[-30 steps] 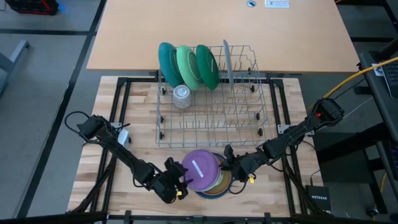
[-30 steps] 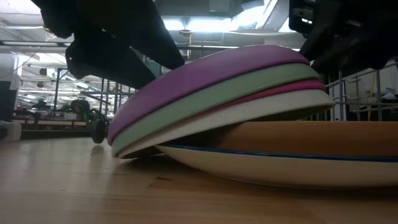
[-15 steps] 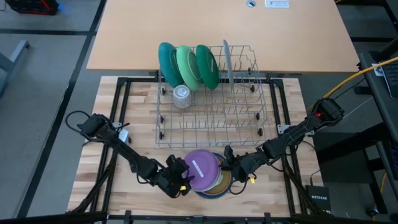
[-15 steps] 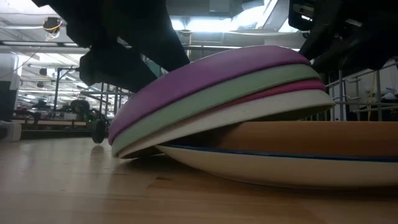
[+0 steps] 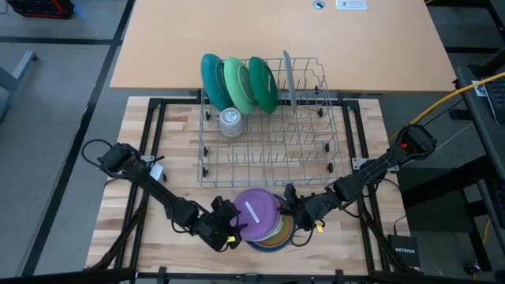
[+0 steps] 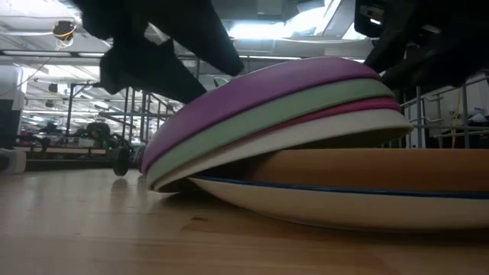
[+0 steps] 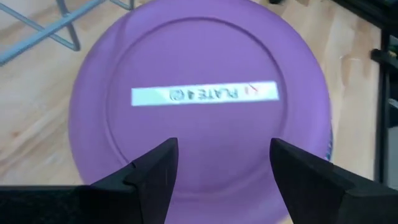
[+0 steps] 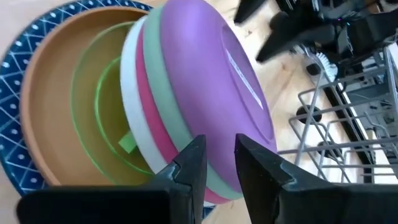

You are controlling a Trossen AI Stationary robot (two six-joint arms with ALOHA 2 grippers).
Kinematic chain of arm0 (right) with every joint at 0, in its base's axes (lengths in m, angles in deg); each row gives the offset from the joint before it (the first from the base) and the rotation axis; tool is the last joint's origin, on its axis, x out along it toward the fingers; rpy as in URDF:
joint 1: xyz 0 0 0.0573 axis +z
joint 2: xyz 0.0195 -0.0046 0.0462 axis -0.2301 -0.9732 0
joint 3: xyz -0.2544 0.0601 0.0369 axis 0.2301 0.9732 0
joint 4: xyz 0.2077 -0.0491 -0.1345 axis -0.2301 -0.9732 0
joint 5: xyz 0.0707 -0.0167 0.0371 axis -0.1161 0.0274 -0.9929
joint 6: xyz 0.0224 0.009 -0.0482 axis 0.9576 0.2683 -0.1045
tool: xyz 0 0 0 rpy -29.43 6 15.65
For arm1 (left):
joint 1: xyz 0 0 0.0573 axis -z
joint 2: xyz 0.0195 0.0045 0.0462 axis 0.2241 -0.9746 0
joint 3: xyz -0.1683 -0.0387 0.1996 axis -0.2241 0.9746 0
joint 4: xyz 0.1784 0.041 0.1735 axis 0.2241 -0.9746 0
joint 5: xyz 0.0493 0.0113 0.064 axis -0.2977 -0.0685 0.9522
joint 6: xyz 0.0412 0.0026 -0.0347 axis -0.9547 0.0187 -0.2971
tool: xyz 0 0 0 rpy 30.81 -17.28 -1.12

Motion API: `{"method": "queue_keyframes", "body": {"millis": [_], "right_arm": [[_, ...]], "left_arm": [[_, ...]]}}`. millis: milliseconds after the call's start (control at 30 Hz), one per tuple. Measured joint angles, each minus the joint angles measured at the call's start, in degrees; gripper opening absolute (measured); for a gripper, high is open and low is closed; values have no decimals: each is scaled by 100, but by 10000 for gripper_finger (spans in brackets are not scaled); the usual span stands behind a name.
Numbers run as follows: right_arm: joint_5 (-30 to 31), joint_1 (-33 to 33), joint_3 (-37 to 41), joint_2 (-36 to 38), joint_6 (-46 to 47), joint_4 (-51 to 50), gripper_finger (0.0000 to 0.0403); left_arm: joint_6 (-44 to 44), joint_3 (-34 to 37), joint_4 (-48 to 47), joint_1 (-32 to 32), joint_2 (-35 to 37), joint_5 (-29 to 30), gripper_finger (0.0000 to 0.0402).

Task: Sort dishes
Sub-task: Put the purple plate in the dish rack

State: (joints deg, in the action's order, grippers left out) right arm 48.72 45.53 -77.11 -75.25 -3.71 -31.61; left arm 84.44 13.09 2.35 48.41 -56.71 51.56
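A stack of dishes sits at the table's near middle. A blue-patterned plate [image 8: 12, 62] is at the bottom, with a tan bowl [image 8: 53, 81] on it and a pale green bowl [image 8: 106, 118] inside that. On top lie white, pink, pale green and purple plates, tilted. The purple plate [image 7: 199, 68] is uppermost, face down, with a white label. My left gripper [image 7: 224, 168] is open just over the purple plate's left rim [image 5: 230, 225]. My right gripper [image 8: 217, 165] is shut on the tilted plates at the stack's right [image 5: 293, 211]. My left gripper's fingertips [image 7: 155, 171] stand over the purple plate near its rim; I cannot tell whether they touch it. My right gripper pinches the right rims of the tilted plates [image 8: 219, 186] between its two fingers, coming from the table's right. That side is raised [image 6: 382, 84]; the left rims [image 6: 153, 179] hang past the stack's left edge, down near the table.
A metal wire dish rack [image 5: 268, 146] stands behind the stack. Teal and green plates [image 5: 237, 83] and a grey plate [image 5: 287, 75] stand on edge at its far end, with a clear cup [image 5: 230, 121] beside them. Bare wooden tabletop lies left and right of the stack.
My left gripper has barely moved from its place over the purple plate's left rim, staying open. The tilted plates stay raised at the right in my right gripper.
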Motion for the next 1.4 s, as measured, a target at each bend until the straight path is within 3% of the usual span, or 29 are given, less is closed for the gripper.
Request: {"method": "queue_keyframes", "body": {"millis": [267, 633, 867, 1000, 1167, 1400], "right_arm": [[228, 0, 0, 0, -11, -8, 88], [89, 0, -310, 0, -137, -64, 88], [-351, 0, -627, 4, -138, -1073, 88], [-403, 0, -627, 4, -137, -1206, 88], [-401, -2, -627, 0, -137, -1199, 88], [-456, -164, -636, -160, -135, -1176, 88]], "left_arm": [[-818, 0, -49, 291, 0, 79, 243], [1401, -2, -1213, 449, 0, 155, 243], [2974, 3, -2137, 562, 0, 169, 243], [3642, 232, -2134, 435, -4, 199, 243], [3919, 397, -2086, 238, -57, 199, 243], [3439, 438, -1603, -18, -248, 127, 243]]}}
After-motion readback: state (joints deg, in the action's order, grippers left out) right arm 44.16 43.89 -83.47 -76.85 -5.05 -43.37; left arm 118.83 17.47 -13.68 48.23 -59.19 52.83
